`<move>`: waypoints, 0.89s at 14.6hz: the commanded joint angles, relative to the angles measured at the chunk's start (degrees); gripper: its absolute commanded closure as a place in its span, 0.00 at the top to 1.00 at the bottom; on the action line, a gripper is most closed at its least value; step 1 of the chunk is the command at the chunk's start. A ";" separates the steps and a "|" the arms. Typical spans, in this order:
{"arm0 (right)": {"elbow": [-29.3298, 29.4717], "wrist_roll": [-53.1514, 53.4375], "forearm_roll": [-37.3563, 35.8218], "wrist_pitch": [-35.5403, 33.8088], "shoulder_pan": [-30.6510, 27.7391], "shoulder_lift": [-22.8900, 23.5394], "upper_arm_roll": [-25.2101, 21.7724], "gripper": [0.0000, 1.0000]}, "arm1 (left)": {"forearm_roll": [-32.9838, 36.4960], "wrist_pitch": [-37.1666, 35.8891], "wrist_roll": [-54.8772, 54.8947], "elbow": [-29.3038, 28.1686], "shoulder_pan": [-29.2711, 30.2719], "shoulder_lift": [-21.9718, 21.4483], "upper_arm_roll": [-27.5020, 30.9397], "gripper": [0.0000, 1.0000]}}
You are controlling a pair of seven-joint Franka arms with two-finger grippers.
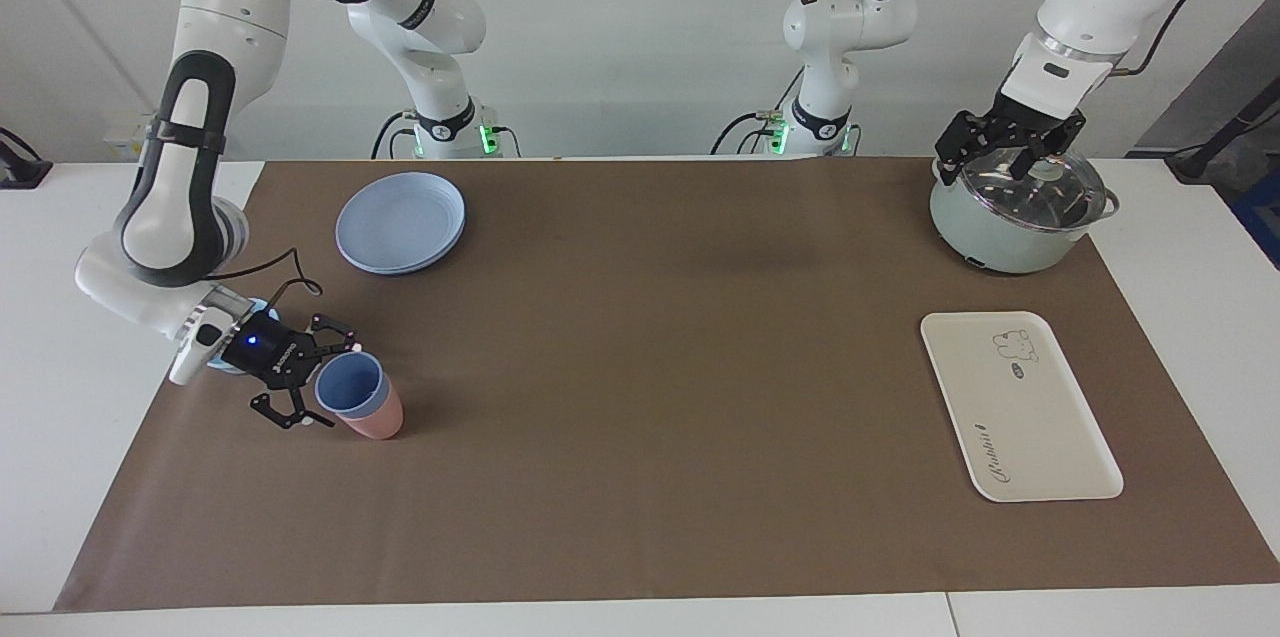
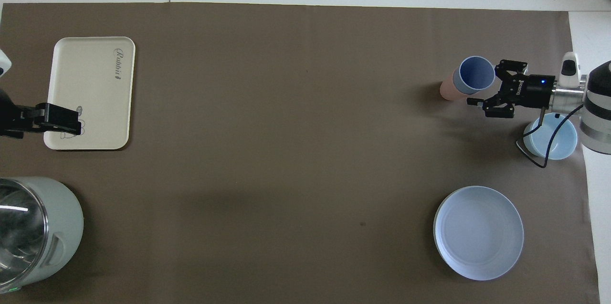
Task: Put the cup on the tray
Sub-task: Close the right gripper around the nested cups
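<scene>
The periwinkle-blue cup (image 1: 349, 384) (image 2: 475, 75) stands nested in a salmon-pink tumbler (image 1: 378, 420) (image 2: 447, 91) on the brown mat at the right arm's end of the table. My right gripper (image 1: 333, 379) (image 2: 484, 84) is low beside the cup, open, with one finger on each side of its rim; I cannot tell if they touch it. The cream-white tray (image 1: 1040, 437) (image 2: 90, 70) lies bare at the left arm's end. My left gripper (image 1: 985, 167) (image 2: 64, 120) waits open high over the tray's edge.
A pale-green pot with a glass lid (image 1: 1005, 242) (image 2: 62, 227) stands nearer to the robots than the tray. A round blue plate (image 1: 400, 222) (image 2: 479, 232) lies nearer to the robots than the cup. A light-blue bowl (image 2: 556, 145) sits under the right wrist.
</scene>
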 commanded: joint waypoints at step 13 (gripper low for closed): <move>-1.70 -6.04 5.34 3.47 1.78 1.42 0.20 1.00 | 0.76 -0.31 -0.25 -0.74 0.41 -0.98 -0.33 1.00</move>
